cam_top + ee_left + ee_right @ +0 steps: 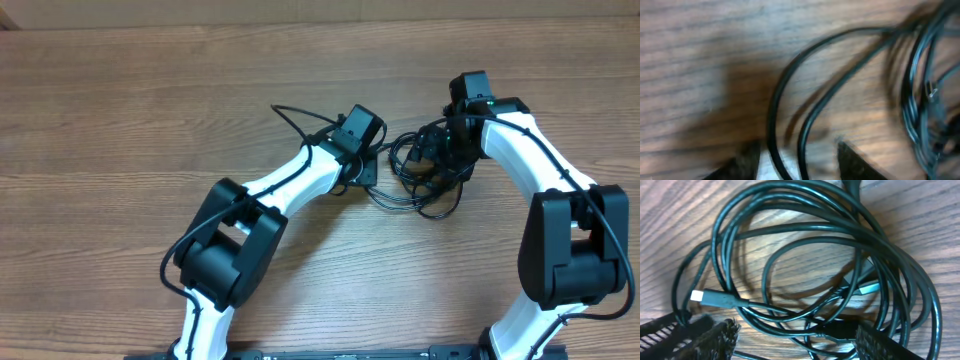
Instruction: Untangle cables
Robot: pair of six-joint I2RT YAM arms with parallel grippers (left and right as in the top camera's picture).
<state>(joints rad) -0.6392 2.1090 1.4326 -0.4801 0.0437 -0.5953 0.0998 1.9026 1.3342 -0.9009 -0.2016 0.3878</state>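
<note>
The cables [425, 172] lie in one loose black knot on the bench [150, 100], right of centre, between the two arms. In the right wrist view they are thin round leads coiled over one another in several overlapping loops. A silver-tipped plug [698, 296] pokes out at the left of the coil, and a second plug [867, 287] sits buried among strands on the right.

The right hand [792, 334] hangs low over the knot with its fingers spread wide, both above the coil, gripping nothing. The left hand [797, 161] sits at the knot's left edge, also spread. Two strands [771, 117] run up between its fingers; that view is blurred, but they appear to be straddled rather than pinched.

By the look of them, these leads are light, limp and smooth-jacketed. They would likely slip through a slack grip, and a pull on any one loop would probably drag the whole bundle across the bench. The jackets should stand handling, but the plugs ought not to be bent sharply at the neck.

The best hold seems to be the free silver-tipped end, on the plug itself, as the lead just behind it crosses other strands. The other hand can pin the coil where the strands cross thickest. A grasp in the middle of the coil would catch several strands at once.
</note>
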